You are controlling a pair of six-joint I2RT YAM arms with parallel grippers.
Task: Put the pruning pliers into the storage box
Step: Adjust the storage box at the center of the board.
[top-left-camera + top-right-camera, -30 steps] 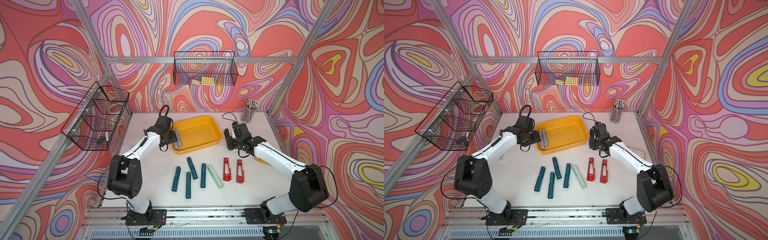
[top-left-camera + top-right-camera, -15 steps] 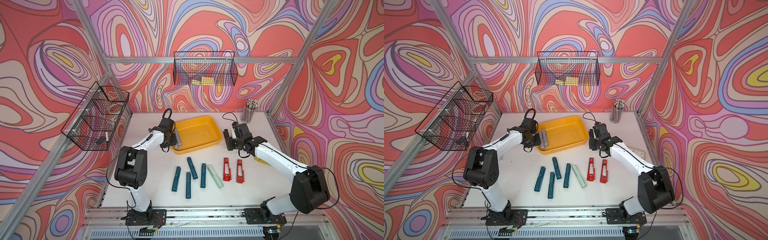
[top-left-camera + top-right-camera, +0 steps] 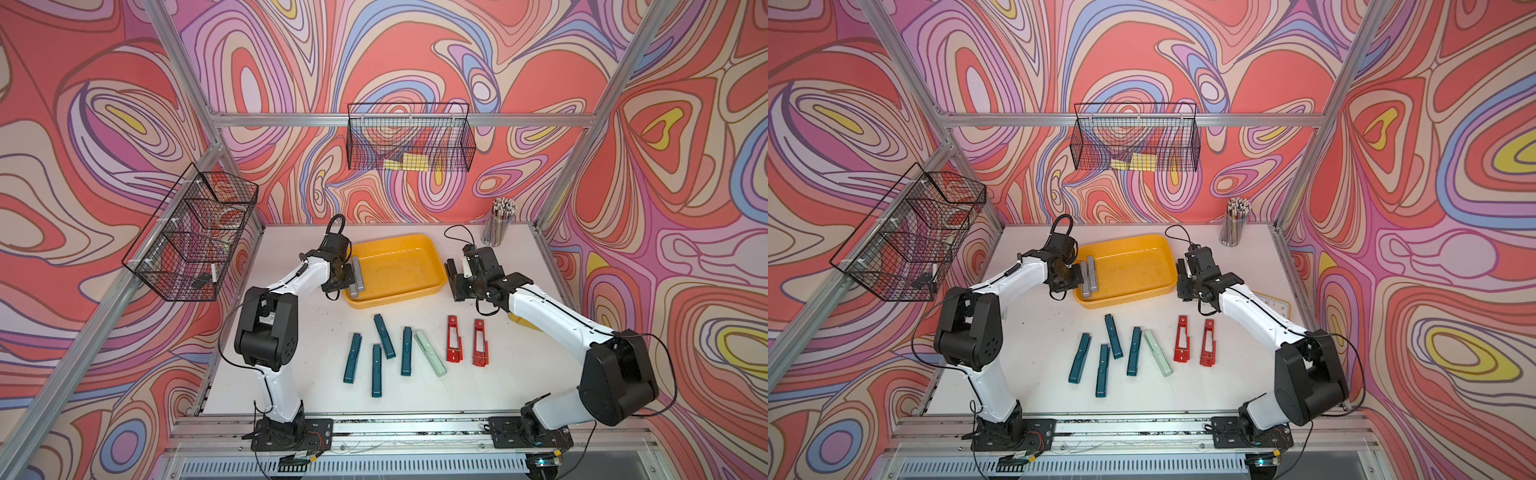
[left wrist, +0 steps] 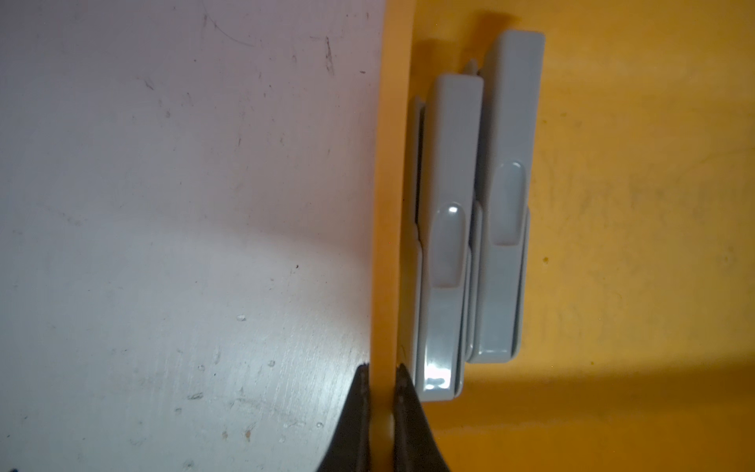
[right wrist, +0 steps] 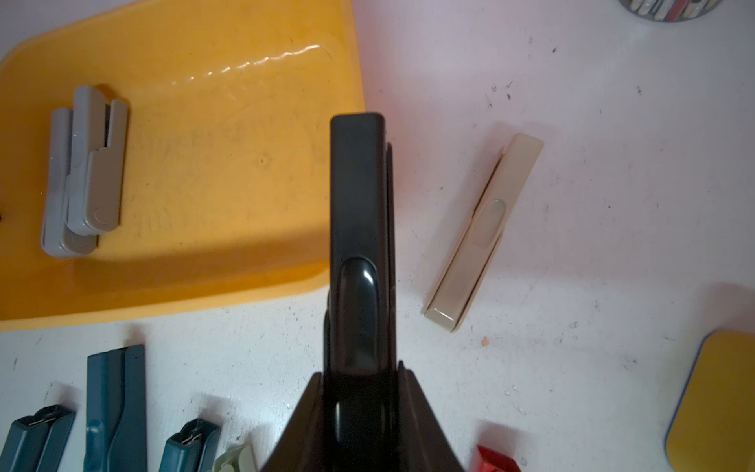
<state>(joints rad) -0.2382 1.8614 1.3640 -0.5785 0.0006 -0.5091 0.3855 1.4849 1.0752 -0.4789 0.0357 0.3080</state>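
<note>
**A:** What are we doing with the left end effector (image 4: 382, 388)?

**B:** We have it pinched together on the storage box (image 3: 395, 300), gripping the rim on its own side, probably to steady the box. The two grey pliers (image 3: 1090, 276) lie inside, just beside that rim.

**A:** And the right end effector (image 5: 361, 376)?

**B:** It is clamped on one end of the black pliers (image 5: 357, 196), just beside the box's opposite side. We judge that pair goes in next.

**A:** What remains?

**B:** The beige pliers (image 5: 486, 229), four teal pliers (image 3: 384, 336), the mint pliers (image 3: 430, 353) and two red pliers (image 3: 454, 345) lie on the desk (image 3: 457, 395), outside the box.
</note>
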